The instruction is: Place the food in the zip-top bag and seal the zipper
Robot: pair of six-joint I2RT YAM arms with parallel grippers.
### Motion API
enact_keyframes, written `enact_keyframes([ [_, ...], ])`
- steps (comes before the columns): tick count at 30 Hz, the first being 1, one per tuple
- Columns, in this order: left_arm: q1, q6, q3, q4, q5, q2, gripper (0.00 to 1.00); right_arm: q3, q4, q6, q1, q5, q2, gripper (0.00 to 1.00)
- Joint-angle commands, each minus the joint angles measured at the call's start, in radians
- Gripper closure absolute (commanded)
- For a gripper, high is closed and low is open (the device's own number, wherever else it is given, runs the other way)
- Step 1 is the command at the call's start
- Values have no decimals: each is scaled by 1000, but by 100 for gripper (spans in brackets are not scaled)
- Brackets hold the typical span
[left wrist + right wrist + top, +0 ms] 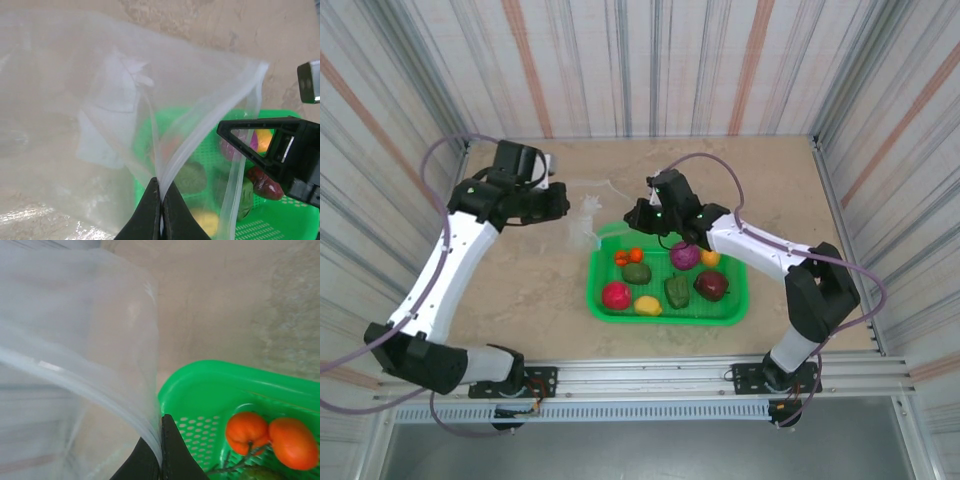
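Toy fruits and vegetables (665,282) in red, dark red, purple, green, yellow and orange all lie in the green mesh plastic basket (740,300) on the tan table (520,290), seen from the top. The clear floppy plastic zip-top bag (588,215) hangs just past the far left corner of the basket, between the left gripper (563,205) and the right gripper (632,217). In the left wrist view, the left gripper (161,192) is pinched tight on the thin pale zipper strip (200,132). The bag (75,75) has a white label patch (100,142), and the toys show blurry through the plastic. In the right wrist view, the right gripper (160,440) is pinched tight on the zipper strip (75,382), next to the basket (210,385), where two orange toy tomatoes (247,430) sit.
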Motion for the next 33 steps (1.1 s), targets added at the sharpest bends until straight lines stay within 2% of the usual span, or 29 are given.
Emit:
enact_keyframes([
  [1,5,19,56,-73,71,-43,100,90,-217,-123,-13,88,-46,95],
  [4,5,-13,82,-91,124,-54,100,149,-284,-164,-11,85,-54,88],
  [7,5,-42,96,-80,226,-67,100,230,-339,-204,15,42,-61,72],
  [10,11,-125,85,-63,247,-104,100,297,-388,-236,48,28,-84,54],
  [12,34,-186,71,-43,301,-125,100,319,-399,-238,62,29,-119,36],
  [14,58,-240,68,-40,340,-137,100,334,-412,-225,66,23,-154,28],
  [17,67,-270,97,-62,336,-152,100,348,-448,-220,67,-16,-213,26],
  [20,64,-281,112,-83,337,-161,100,351,-568,-220,47,46,-268,26],
  [25,58,-289,30,-25,442,-143,100,199,-678,-207,-61,183,-409,24],
  [27,70,-248,47,-54,446,-119,100,163,-739,-232,-107,166,-417,24],
  [30,77,-229,50,-51,462,-109,100,91,-822,-262,-109,232,-408,21],
  [33,77,-244,38,-15,507,-98,100,-14,-860,-230,-111,279,-407,17],
])
